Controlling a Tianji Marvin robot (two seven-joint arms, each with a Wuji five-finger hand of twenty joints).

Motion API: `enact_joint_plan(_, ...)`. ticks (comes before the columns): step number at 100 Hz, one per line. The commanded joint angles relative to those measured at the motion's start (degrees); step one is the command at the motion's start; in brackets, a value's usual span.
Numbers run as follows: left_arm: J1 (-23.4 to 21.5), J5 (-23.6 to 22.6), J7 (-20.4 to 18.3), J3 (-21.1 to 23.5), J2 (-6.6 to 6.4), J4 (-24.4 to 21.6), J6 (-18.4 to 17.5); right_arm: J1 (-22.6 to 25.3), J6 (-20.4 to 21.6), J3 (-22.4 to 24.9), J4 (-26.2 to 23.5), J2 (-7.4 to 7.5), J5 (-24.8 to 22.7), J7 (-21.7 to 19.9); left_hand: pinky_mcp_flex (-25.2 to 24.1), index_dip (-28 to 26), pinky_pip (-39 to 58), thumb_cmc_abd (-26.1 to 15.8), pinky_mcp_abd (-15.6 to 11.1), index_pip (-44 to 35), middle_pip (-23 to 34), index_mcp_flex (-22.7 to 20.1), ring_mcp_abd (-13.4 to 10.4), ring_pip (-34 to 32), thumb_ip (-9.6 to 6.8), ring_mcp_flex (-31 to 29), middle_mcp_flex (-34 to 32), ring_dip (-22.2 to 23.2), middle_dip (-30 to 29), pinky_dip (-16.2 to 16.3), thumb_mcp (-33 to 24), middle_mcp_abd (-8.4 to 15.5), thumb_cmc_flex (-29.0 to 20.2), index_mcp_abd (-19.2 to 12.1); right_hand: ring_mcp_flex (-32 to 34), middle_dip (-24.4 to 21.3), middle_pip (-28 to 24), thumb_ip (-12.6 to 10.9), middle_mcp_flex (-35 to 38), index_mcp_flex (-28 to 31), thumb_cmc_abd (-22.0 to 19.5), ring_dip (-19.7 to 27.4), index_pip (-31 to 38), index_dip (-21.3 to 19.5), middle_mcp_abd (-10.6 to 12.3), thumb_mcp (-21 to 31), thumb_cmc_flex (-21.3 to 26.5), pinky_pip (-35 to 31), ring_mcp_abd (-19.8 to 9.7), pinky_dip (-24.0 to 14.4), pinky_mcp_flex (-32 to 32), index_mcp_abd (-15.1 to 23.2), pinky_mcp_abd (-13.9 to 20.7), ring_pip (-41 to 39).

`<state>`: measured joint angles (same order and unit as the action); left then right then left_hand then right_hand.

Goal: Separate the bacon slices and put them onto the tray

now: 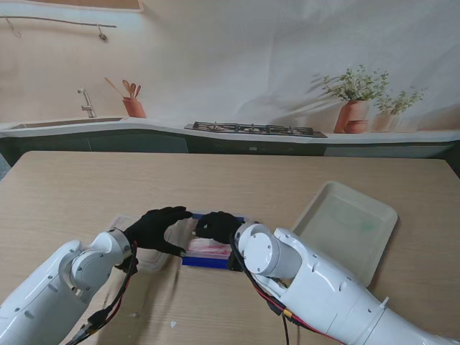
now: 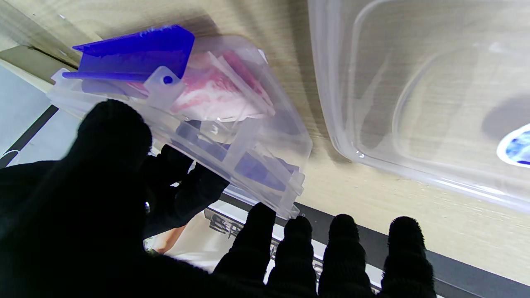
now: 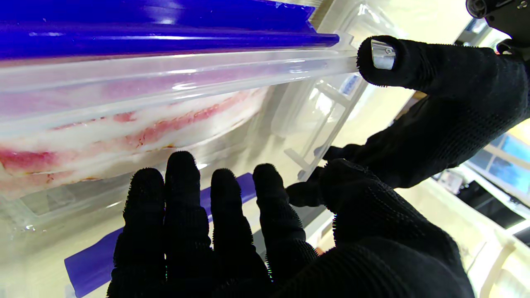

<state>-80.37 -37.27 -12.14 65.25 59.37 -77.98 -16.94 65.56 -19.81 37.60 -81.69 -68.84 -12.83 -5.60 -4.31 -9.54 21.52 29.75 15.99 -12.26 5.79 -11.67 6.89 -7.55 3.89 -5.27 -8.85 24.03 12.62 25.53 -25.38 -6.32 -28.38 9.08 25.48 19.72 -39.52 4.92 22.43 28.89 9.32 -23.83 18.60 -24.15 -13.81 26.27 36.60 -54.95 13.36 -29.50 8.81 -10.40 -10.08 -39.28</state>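
I am at the very start of the job: the bacon (image 1: 208, 249) is still inside its box (image 1: 210, 253), and none of it lies on the tray (image 1: 345, 228) yet. The box is clear plastic with blue clips. It sits low in the middle of the stand's picture, on the tabletop (image 1: 230, 180), and the white tray waits at the middle right, well apart from it. A second clear plastic piece (image 1: 144, 253), maybe a lid, lies just left of the box.

My left hand (image 1: 154, 228) is at the left end of the box. Its fingers (image 2: 343, 248) are spread apart and curled, and I cannot tell for sure if they grip anything. My right hand (image 1: 218, 226) is over the box top. In the right wrist picture its fingers (image 3: 186, 198) are side by side and stretched out close to the box wall, not closed on it. The pink and white slices show through the clear side.

I think the step now is opening or holding the box so I can reach in. Next I need one hand to keep the box from sliding while the other pinches just one slice. The slices look stuck together, so I should peel slowly.
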Motion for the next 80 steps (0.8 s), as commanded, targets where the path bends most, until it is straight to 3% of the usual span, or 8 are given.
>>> enact_joint_plan(1,-0.4,-0.3,-1.0,-0.6,0.12,0.9,0.3,0.4,0.3,-0.1,0.2,-0.48,0.1,-0.5,-0.2,0.0,0.4,1.4,-0.7,-0.3,0.7,0.8,-0.9,0.5,-0.33,2.2,-0.3,-0.5,0.0,-0.2,-3.4,2.0,-3.5,-0.4,-2.7,0.3,-0.6,-1.2,-0.7,0.0,-1.4,0.4,0.3,0.4,1.2,0.0,1.2,1.7,0.5,1.2,-2.2,1.3,1.7,1.4)
enact_joint_plan(10,-0.4,-0.3,-1.0,-0.6,0.12,1.0,0.3,0.3,0.6,-0.3,0.5,-0.43,-0.3,-0.6,-0.2,0.0,0.4,1.4,-0.8,-0.3,0.7,0.9,-0.8,0.5,-0.32,2.2,-0.3,-0.5,0.0,-0.2,-3.4,2.1,-3.5,-0.5,-5.3,0.1,-0.1,-1.2,-1.5,-0.2,-1.4,1.6,0.6,0.0,2.3,-0.3,1.1,5.2,-0.5,2.4,-4.3,1.8,2.5,3.9)
enact_joint_plan(28,-0.3,-0.3,-1.0,-0.6,0.12,1.1,0.3,0.1,0.0,-0.7,0.6,-0.32,0.6,-1.6,-0.2,0.0,0.3,1.4,-0.8,-0.3,0.7,0.9,-0.8,0.5,-0.31,2.2,-0.3,-0.5,0.0,-0.2,-3.4,2.0,-3.5,-0.5,-3.4,-0.2,0.4,-1.2,-1.0,-0.2,-1.6,1.8,0.5,0.0,1.4,-0.8,1.3,6.2,0.0,2.2,-2.5,1.5,1.9,3.8)
enact_joint_plan(52,-0.2,-0.2,-1.0,-0.7,0.14,1.2,0.4,0.6,-0.4,-0.2,-0.2,-0.18,1.8,-2.2,-0.2,0.0,0.3,1.3,-0.8,-0.4,0.8,0.9,-0.9,0.5,-0.31,2.2,-0.4,-0.5,-0.1,-0.2,-3.5,2.1,-3.5,-0.5,3.6,0.4,-0.8,-1.3,1.1,0.3,-1.7,-0.2,0.4,0.1,0.5,-1.0,1.6,2.0,1.5,-0.1,2.1,1.2,0.0,-0.8)
enact_joint_plan(80,-0.1,-0.1,-0.9,-1.1,0.17,1.5,0.6,1.7,-0.7,1.2,-2.5,0.22,1.9,-2.2,-0.3,0.0,0.2,1.3,-0.8,-0.4,0.8,0.8,-0.8,0.5,-0.30,2.2,-0.4,-0.5,-0.1,-0.2,-3.5,2.0,-3.5,-0.3,6.2,1.0,-2.1,-1.3,1.6,0.7,-1.7,-1.7,0.6,0.0,-0.1,-0.6,1.7,-2.2,2.0,-1.3,3.5,1.0,-0.7,-3.9)
